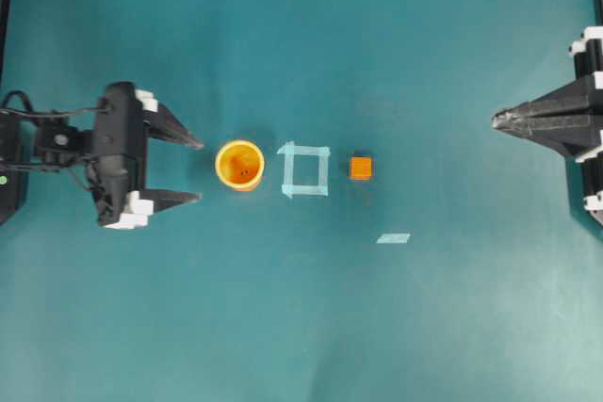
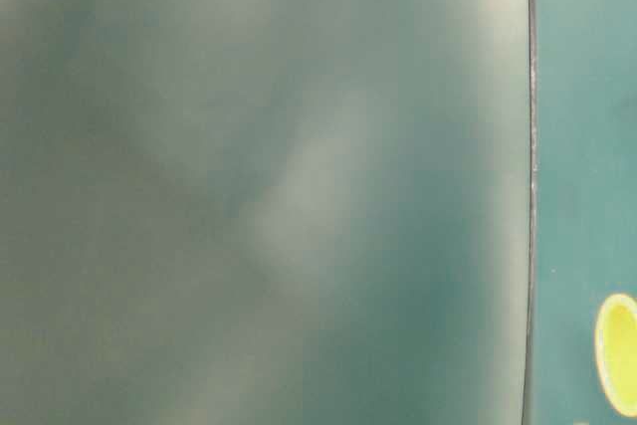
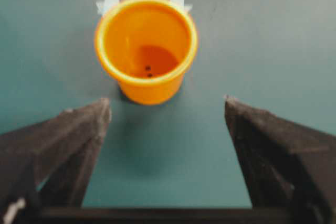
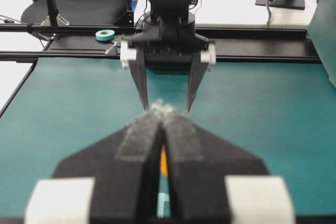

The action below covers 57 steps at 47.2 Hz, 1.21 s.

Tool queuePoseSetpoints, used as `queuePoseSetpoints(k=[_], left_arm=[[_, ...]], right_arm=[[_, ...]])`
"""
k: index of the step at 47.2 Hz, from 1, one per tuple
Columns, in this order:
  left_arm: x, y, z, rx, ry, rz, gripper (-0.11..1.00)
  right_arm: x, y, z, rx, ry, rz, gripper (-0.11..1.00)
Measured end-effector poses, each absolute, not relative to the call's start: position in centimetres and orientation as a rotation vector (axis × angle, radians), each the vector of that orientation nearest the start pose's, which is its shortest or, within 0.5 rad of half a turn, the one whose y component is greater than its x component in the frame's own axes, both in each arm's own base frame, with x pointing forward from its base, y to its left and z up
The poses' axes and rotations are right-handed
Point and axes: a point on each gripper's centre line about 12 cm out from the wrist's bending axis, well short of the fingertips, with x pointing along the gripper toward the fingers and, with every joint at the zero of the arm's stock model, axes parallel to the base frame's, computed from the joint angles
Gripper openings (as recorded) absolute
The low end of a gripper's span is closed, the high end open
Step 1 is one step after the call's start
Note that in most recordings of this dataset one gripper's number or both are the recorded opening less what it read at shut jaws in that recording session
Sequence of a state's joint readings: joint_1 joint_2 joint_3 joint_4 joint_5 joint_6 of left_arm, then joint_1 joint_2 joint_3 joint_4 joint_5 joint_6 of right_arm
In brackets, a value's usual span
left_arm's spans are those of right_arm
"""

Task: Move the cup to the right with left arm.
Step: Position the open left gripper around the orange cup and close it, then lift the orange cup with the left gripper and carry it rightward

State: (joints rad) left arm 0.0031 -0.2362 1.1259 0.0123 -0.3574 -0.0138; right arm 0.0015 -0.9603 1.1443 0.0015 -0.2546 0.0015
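The left gripper (image 1: 200,170) stood at the left side of the teal table (image 1: 301,327), jaws spread wide and holding nothing. The cup (image 1: 239,165) sat upright just beyond the fingertips, apart from them and not yet between them. Just beside the cup lay a square outline of pale tape (image 1: 305,169), followed by a small orange cube (image 1: 361,168). A loose tape strip (image 1: 393,238) lay near the cube. At the far edge, the right gripper (image 1: 497,120) rested with jaws pressed together.
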Motion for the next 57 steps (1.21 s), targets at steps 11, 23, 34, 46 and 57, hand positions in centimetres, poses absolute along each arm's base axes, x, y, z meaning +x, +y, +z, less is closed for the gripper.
queuePoseSetpoints(k=[11, 23, 34, 46, 57], left_arm=[[28.8, 0.7, 12.2, -0.026, 0.546, 0.026, 0.86], [30.0, 1.6, 11.6, -0.038, 0.527, 0.054, 0.86], [31.6, 1.5, 11.3, -0.038, 0.527, 0.049, 0.86], [33.0, 1.2, 10.8, -0.035, 0.535, 0.038, 0.86], [33.8, 1.1, 10.2, -0.035, 0.540, 0.036, 0.86]], right_arm=[[20.2, 0.0, 30.5, 0.003, -0.071, 0.001, -0.01], [20.2, 0.0, 30.8, 0.003, -0.078, 0.001, -0.01], [20.2, 0.0, 30.8, 0.003, -0.078, 0.001, -0.01], [20.2, 0.0, 30.9, 0.003, -0.080, 0.001, -0.01], [20.2, 0.0, 30.9, 0.003, -0.080, 0.000, -0.01]])
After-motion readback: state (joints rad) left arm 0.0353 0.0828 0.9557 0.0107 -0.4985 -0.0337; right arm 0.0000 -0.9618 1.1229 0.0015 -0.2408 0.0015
